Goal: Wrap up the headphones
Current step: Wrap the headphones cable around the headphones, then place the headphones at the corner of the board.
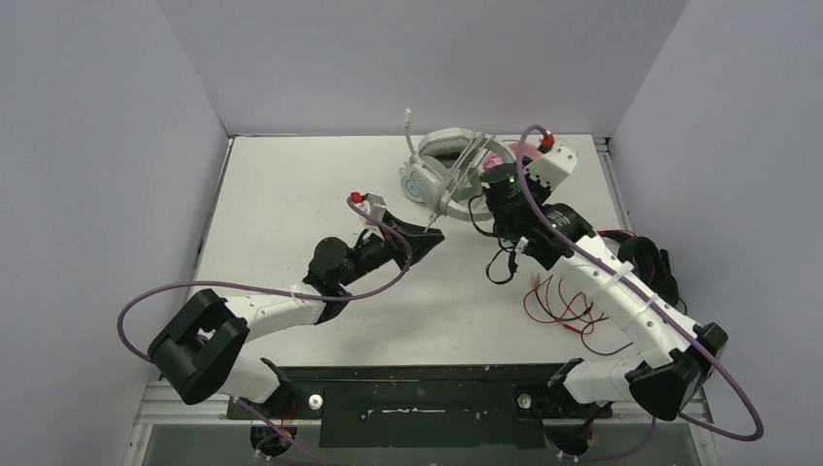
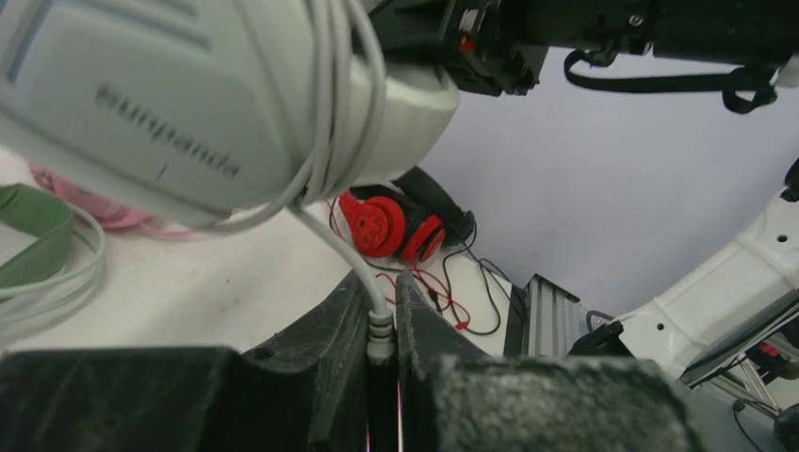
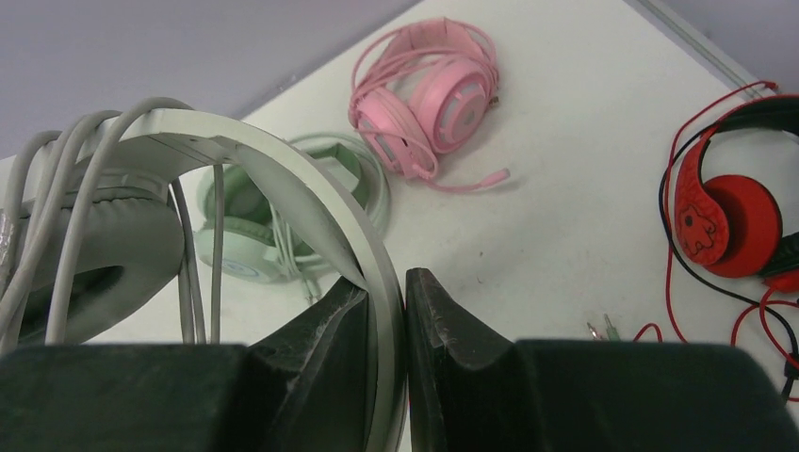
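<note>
The pale grey-white headphones [image 1: 448, 155] are held up off the table at the back, their cable looped several times round the headband and cup [image 2: 188, 94]. My right gripper [image 3: 386, 282] is shut on the white headband [image 3: 283, 165]. My left gripper [image 2: 382, 282] is shut on the plug end of the white cable [image 2: 380, 325], just left of the headset in the top view [image 1: 430, 233]. The mint green headphones [image 3: 273, 226] and the pink headphones [image 3: 424, 94] lie on the table below, each with its cable bundled round it.
Red and black headphones [image 3: 735, 212] lie at the right side of the table with loose red and black cables [image 1: 563, 306] spread near the right arm. Grey walls close in the table on three sides.
</note>
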Controlling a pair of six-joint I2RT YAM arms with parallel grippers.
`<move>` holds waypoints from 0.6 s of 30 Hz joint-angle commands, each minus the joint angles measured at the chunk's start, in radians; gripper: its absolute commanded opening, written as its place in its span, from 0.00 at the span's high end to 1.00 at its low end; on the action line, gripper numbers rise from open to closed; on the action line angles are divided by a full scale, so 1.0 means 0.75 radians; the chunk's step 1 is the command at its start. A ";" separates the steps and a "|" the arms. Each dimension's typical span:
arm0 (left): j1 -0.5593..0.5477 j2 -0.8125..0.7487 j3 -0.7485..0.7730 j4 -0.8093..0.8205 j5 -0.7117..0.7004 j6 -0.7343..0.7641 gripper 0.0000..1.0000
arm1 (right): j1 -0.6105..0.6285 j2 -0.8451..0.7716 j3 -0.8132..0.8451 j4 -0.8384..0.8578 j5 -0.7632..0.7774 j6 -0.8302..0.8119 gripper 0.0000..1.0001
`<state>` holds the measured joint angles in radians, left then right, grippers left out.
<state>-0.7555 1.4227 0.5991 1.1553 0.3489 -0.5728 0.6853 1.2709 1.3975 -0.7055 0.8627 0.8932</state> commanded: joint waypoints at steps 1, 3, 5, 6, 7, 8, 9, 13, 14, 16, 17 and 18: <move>-0.019 -0.107 0.014 -0.301 -0.035 0.052 1.00 | -0.015 0.041 -0.080 0.169 0.059 0.143 1.00; -0.020 -0.138 0.012 -0.383 -0.044 0.044 1.00 | -0.011 0.063 -0.131 0.170 0.062 0.180 1.00; -0.020 -0.165 0.013 -0.455 -0.051 0.014 1.00 | 0.001 0.077 -0.187 0.189 0.064 0.208 1.00; -0.019 -0.174 0.014 -0.494 -0.049 0.002 1.00 | 0.016 0.085 -0.213 0.201 0.069 0.219 1.00; -0.018 -0.186 0.022 -0.547 -0.051 -0.007 1.00 | 0.032 0.095 -0.241 0.210 0.082 0.234 1.00; -0.017 -0.196 0.031 -0.610 -0.056 -0.015 1.00 | 0.051 0.104 -0.264 0.223 0.091 0.244 1.00; -0.013 -0.205 0.039 -0.673 -0.066 -0.021 1.00 | 0.071 0.117 -0.286 0.240 0.105 0.252 1.00; 0.011 -0.254 0.027 -0.884 -0.111 -0.015 1.00 | 0.158 0.203 -0.364 0.291 0.118 0.300 1.00; 0.017 -0.274 0.010 -0.915 -0.132 -0.014 1.00 | 0.169 0.235 -0.379 0.314 0.096 0.307 1.00; 0.039 -0.321 -0.034 -0.955 -0.161 -0.003 1.00 | 0.181 0.304 -0.400 0.380 0.046 0.296 1.00; 0.059 -0.346 -0.054 -0.975 -0.178 0.000 1.00 | 0.187 0.344 -0.399 0.416 0.025 0.282 1.00; 0.086 -0.367 -0.077 -0.985 -0.187 -0.004 1.00 | 0.196 0.383 -0.389 0.443 0.014 0.277 1.00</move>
<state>-0.7349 1.2423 0.5716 0.4614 0.2512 -0.5720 0.8154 1.4746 1.1046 -0.5484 0.8650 1.0657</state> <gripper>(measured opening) 0.102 0.172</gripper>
